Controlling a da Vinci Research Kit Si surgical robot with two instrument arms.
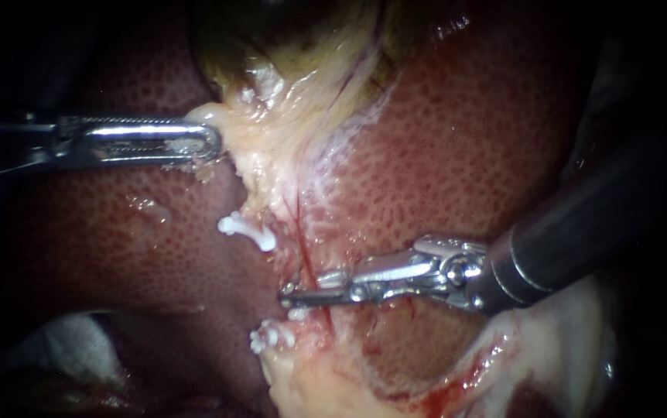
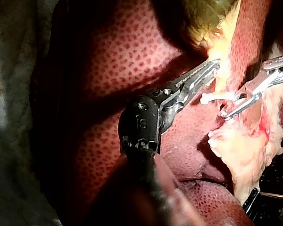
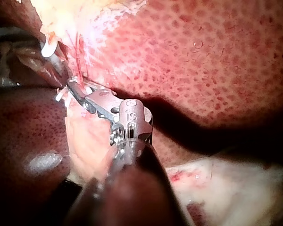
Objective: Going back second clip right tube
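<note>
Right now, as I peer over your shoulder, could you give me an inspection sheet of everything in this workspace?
Surface: liver, red and mottled, with the gallbladder above it in the endoscope view.
Job's things: upper clip and lower clip, both white, along the pale tissue; I cannot tell which tube they sit on.
Clutter: white cloth beyond the liver's lower edge.
Instruments: left instrument shut on pale tissue just below the gallbladder; right instrument open, its tip between the two clips.
Cables: nothing seen.
Surroundings: mostly dark, with pale cloth-like material at the left edge and a black object with a thin line at the lower right in the left wrist view.
</note>
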